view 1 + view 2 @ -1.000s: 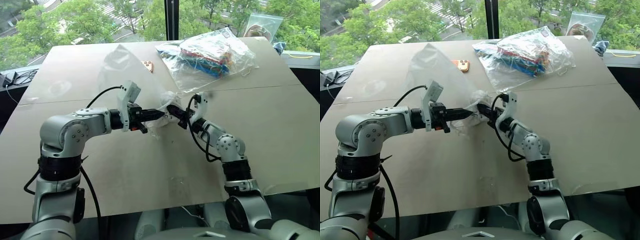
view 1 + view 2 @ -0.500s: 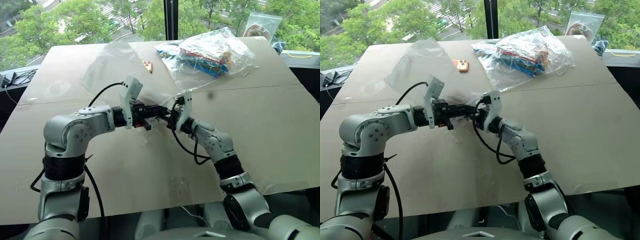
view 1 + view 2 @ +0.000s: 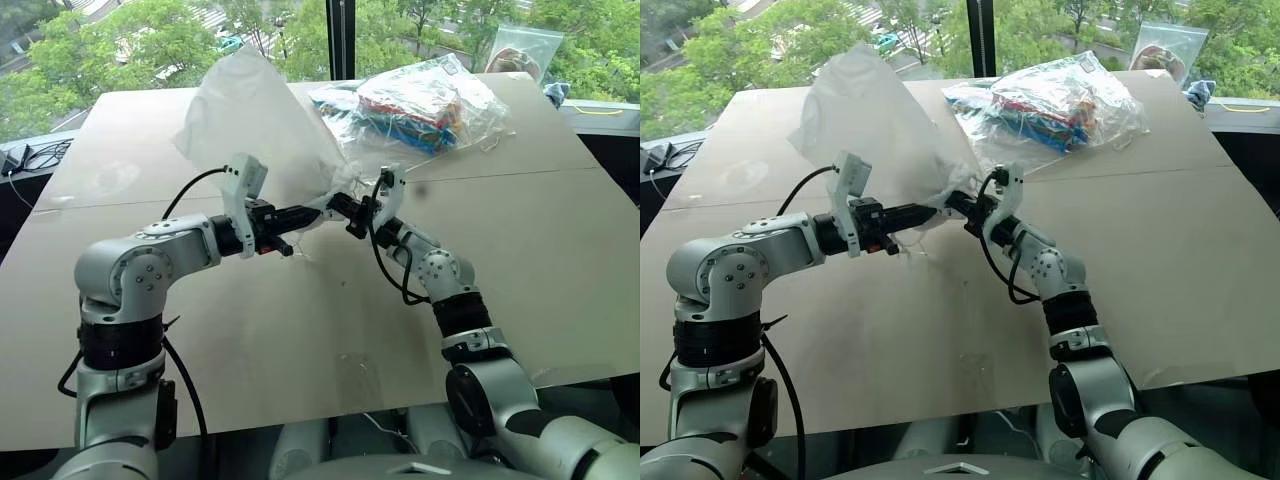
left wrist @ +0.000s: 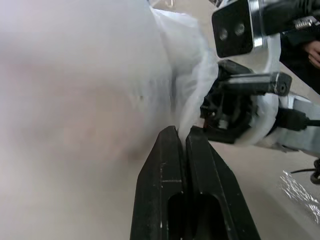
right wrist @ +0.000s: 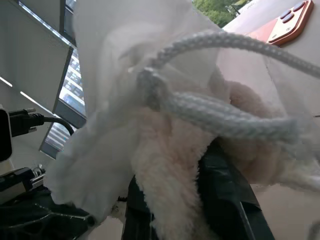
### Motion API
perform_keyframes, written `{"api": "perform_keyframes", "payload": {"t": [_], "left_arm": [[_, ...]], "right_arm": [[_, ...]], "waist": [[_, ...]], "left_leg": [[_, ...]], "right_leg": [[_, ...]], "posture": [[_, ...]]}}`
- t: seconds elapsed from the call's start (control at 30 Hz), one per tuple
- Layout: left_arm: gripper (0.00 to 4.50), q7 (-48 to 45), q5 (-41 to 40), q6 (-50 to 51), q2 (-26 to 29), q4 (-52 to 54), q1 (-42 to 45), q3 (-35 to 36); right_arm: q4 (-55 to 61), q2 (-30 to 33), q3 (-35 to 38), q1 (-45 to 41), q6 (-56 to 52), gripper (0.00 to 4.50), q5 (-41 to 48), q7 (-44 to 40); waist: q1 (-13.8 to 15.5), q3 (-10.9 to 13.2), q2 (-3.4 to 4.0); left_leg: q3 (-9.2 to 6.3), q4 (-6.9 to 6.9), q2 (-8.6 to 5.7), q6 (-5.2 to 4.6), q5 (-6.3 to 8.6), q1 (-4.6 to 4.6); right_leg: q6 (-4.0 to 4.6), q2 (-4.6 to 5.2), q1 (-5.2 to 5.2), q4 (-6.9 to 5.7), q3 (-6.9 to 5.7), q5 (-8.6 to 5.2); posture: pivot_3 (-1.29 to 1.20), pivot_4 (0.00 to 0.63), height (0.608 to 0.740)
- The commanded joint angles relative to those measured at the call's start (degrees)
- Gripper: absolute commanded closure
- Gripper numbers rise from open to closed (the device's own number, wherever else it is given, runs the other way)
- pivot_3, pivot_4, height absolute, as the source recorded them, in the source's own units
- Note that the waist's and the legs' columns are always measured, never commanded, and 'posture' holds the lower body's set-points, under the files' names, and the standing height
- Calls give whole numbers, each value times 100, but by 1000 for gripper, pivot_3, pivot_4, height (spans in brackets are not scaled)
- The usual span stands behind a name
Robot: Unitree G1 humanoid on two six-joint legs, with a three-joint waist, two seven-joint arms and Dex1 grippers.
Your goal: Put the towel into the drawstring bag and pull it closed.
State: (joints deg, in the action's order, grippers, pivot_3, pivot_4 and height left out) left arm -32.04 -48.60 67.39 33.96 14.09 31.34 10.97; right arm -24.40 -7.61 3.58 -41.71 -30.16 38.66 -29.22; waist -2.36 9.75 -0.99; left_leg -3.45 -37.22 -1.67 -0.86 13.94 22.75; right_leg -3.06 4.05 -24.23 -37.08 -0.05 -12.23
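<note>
Now one drawstring bag (image 3: 262, 120); left hand (image 3: 322, 209) pinching it; right hand (image 3: 338, 204) apparently clamping one towel (image 5: 170, 165).

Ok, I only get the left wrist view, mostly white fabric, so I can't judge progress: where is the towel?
Observer: The right wrist view shows the small white fluffy towel pinched in the right tool, at the mouth of the white translucent drawstring bag.
Operator: Bag on the table?
Observer: No, it is lifted clear, billowing upward.
Operator: Cord pulled?
Observer: The thin white cord loops loose over the towel.
</note>
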Motion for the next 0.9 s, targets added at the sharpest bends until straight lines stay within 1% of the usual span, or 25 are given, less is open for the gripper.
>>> {"api": "perform_keyframes", "payload": {"t": [0.03,0.1,0.17,0.23,0.33,0.4,0.47,0.57,0.63,0.73,0.8,0.87,0.9], "left_arm": [[4500,485,-1184,696,-706,293,380,355],[4500,863,-1815,961,-1056,256,544,621],[4500,1174,-2166,1081,-1141,118,633,886],[4500,1370,-2249,1131,-977,-112,617,1139],[4500,1335,-2220,1130,-588,-275,468,1233],[4500,1390,-2325,1111,-589,-236,434,1177],[4500,1542,-2547,1105,-789,-125,465,1061],[4500,1774,-2821,1036,-1140,96,482,822],[4500,1862,-2893,1000,-1191,131,439,766],[4500,1731,-2745,955,-926,111,302,726],[4500,1487,-2494,879,-610,60,209,670],[4500,1128,-2074,644,-235,-15,108,491],[4500,935,-1806,474,-53,-65,59,356]], "right_arm": [[124,-540,58,-279,-30,4490,258,-84],[187,-635,59,-274,-202,4490,465,-205],[357,-654,90,-197,-413,4490,769,-302],[629,-586,156,-39,-677,4490,1093,-305],[763,-400,212,127,-841,4490,1178,-155],[751,-346,217,147,-863,4490,1147,-98],[669,-309,-21,108,-726,4490,799,-48],[558,-228,-964,102,-204,4490,-210,-295],[515,-273,-1178,140,-30,4490,-450,-416],[475,-182,-1286,190,224,4490,-759,-487],[498,9,-1332,258,434,4490,-1087,-484],[739,255,-1349,415,500,3634,-1278,-536],[925,419,-1433,518,542,3405,-1446,-530]], "waist": [[29,0,0],[37,1,-3],[-11,1,-3],[-31,1,-3],[-53,2,-3],[-30,2,-3],[16,2,-3],[22,0,-6],[8,0,-6],[-14,0,-6],[-19,0,-6],[-12,0,-6],[-5,0,-6]], "left_leg": [[-2,-1,-1,0,0,2],[-10,-9,-1,-1,1,10],[-9,-10,-1,-1,1,9],[-7,-7,3,-1,1,6],[-5,0,3,-2,1,-4],[0,1,-1,-4,3,-3],[1,-7,-4,-5,3,1],[3,-16,-10,-2,1,5],[5,-16,-9,9,-5,4],[5,-13,-6,13,-7,3],[6,-11,-6,16,-9,2],[6,-10,-7,17,-10,2],[8,-10,-8,16,-10,2]], "right_leg": [[-1,3,1,1,0,0],[-1,6,2,3,-9,1],[-2,7,1,1,-5,1],[-1,0,-2,-4,-2,1],[2,-7,-15,-29,8,-1],[3,-6,-23,-43,15,-2],[2,-1,-23,-45,16,-2],[0,5,-22,-45,19,-1],[0,3,-23,-48,22,0],[1,-3,-30,-56,24,-1],[2,-5,-34,-60,26,-1],[3,-6,-34,-60,26,-1],[3,-5,-34,-59,26,-1]], "posture": [[0,150,740],[0,150,740],[0,150,740],[0,150,740],[0,150,740],[0,150,740],[0,150,740],[0,150,740],[0,150,740],[0,150,740],[0,150,740],[0,150,740],[0,150,740]]}}
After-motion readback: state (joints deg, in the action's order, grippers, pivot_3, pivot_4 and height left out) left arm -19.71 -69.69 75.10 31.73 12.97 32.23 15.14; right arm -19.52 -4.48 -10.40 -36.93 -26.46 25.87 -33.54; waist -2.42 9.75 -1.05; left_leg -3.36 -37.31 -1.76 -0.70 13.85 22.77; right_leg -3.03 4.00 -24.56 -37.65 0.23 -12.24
